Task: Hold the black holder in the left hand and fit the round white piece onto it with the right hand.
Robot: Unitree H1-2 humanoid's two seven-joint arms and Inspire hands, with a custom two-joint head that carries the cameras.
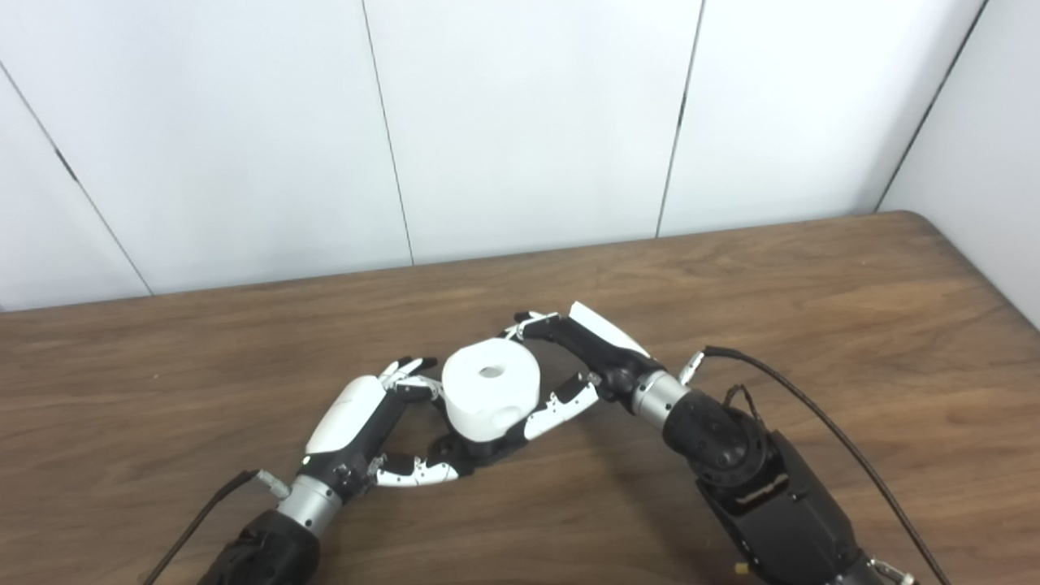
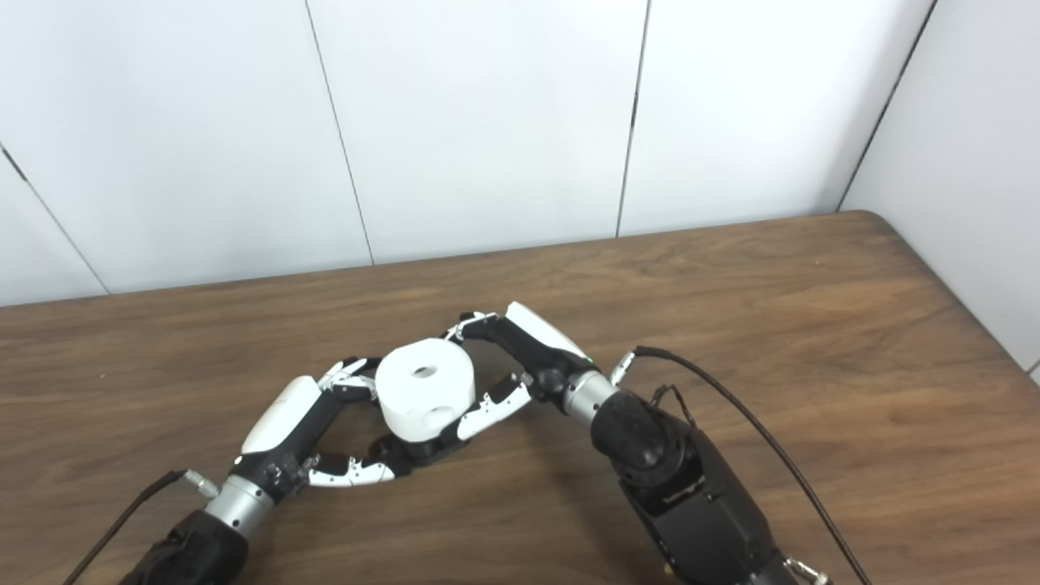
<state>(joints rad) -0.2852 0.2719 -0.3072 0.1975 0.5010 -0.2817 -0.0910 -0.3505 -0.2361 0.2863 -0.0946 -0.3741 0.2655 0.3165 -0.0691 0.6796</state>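
The round white piece (image 1: pixel 491 390), with a hole in its top and another in its side, stands on the black holder (image 1: pixel 486 449), of which only the low base shows beneath it on the table. My left hand (image 1: pixel 370 426) comes in from the lower left. Its thumb lies along the holder's base and its fingers curl behind, shut on the holder. From the right, my right hand (image 1: pixel 589 357) clasps the white piece, fingers behind it and thumb against its front right side.
A brown wooden table (image 1: pixel 812 309) runs back to a white panelled wall. Its right edge and rounded far corner are in view. A black cable (image 1: pixel 812 406) loops from my right wrist over the table; another trails from my left forearm.
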